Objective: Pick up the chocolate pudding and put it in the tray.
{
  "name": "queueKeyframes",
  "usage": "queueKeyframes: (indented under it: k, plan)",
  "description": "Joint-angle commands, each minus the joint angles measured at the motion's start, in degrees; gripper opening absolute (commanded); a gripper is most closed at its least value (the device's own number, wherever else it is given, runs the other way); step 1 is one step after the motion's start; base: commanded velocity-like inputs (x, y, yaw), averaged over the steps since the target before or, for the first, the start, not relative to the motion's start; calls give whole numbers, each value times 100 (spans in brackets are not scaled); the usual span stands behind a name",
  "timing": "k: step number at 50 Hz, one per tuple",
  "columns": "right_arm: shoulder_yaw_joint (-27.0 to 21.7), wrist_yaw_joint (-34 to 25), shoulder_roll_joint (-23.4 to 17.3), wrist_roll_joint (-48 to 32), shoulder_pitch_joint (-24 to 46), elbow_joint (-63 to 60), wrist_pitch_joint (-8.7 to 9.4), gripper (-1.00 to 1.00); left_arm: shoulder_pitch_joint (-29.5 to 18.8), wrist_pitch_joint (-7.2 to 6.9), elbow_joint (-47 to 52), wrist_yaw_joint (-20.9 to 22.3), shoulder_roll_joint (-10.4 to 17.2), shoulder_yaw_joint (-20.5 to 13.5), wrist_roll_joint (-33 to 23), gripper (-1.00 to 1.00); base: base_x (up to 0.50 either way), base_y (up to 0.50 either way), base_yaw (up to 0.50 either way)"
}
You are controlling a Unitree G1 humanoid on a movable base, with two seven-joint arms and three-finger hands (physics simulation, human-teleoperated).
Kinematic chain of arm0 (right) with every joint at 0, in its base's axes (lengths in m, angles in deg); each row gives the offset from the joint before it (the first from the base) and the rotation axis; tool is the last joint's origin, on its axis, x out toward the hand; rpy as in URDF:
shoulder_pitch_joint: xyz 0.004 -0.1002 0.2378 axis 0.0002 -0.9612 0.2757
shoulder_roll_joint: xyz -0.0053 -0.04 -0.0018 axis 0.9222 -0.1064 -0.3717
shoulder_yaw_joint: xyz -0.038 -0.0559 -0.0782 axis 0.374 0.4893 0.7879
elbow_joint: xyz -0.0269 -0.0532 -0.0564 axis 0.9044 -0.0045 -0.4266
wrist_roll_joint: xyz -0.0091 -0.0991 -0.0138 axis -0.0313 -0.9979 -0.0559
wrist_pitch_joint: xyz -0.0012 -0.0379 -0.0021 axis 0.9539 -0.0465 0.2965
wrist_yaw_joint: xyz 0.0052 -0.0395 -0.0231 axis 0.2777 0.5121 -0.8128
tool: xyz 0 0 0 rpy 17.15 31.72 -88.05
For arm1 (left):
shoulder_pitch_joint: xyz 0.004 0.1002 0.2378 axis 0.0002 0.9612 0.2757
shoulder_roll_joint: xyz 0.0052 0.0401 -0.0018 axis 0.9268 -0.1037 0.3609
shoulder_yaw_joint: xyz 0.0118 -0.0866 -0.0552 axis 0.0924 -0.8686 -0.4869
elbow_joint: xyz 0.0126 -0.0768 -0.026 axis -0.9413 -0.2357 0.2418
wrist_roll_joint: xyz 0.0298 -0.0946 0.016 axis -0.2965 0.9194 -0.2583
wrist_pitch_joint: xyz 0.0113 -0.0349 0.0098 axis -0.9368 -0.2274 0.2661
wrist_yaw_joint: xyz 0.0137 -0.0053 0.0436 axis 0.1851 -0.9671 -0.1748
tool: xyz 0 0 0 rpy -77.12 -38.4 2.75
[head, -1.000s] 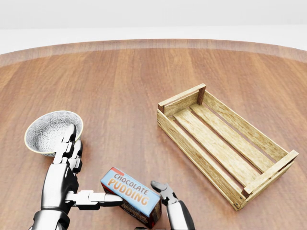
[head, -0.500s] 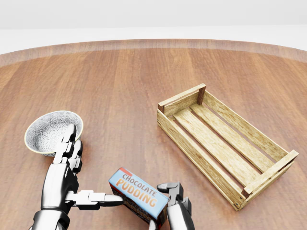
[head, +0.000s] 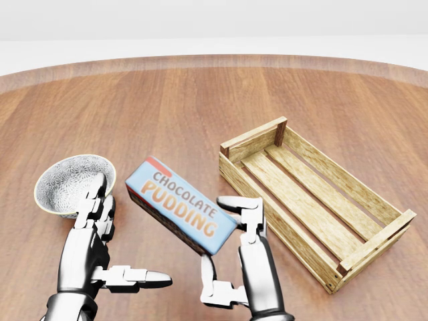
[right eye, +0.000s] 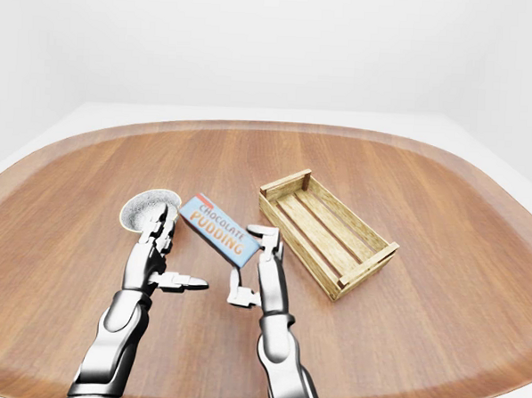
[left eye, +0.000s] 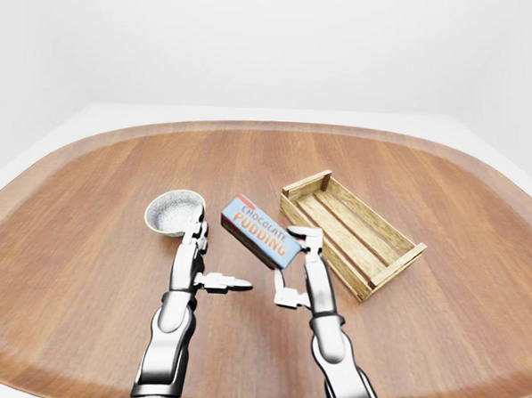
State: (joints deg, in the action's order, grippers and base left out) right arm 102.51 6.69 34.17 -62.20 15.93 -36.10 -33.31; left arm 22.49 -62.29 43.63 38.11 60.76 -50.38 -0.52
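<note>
Head view: chocolate pudding [head: 180,206], a flat rectangular carton with glossy blue printed face and dark side panels, raised clear of the desk [head: 200,100] and tilted, between bowl [head: 72,182] and tray [head: 314,200]. The right hand [head: 231,231] bears on the carton's right end, upper fingers hooked over the edge, thumb low and apart; whether it fully clamps cannot be told. The left hand [head: 107,247] stands spread, touching nothing. Judged light, stiff-walled yet crushable, with a slick surface; best held across its narrow thickness near mid-length. The tray is a rough slatted wooden crate with gaps; the bowl is round, speckled, pale-rimmed; the desk is smooth wood grain
</note>
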Motion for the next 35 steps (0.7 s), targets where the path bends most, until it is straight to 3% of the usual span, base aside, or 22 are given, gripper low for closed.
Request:
queueKeyframes:
  k: [1, 21, 35]
  plan:
    - [194, -69, -138, 404, -51, -1198, 0, -100, -46, -109, -86, 41, -26, -76, 152, 100, 0, 0, 0]
    - [49, -112, -107, 415, 142, -1320, 0, -100, -55, -87, -124, 56, -26, -70, 140, 100, 0, 0, 0]
    - [-577, -460, 83, 334, 1020, -1011, 0, -100, -15, -161, -12, 66, -24, -69, 139, 100, 0, 0, 0]
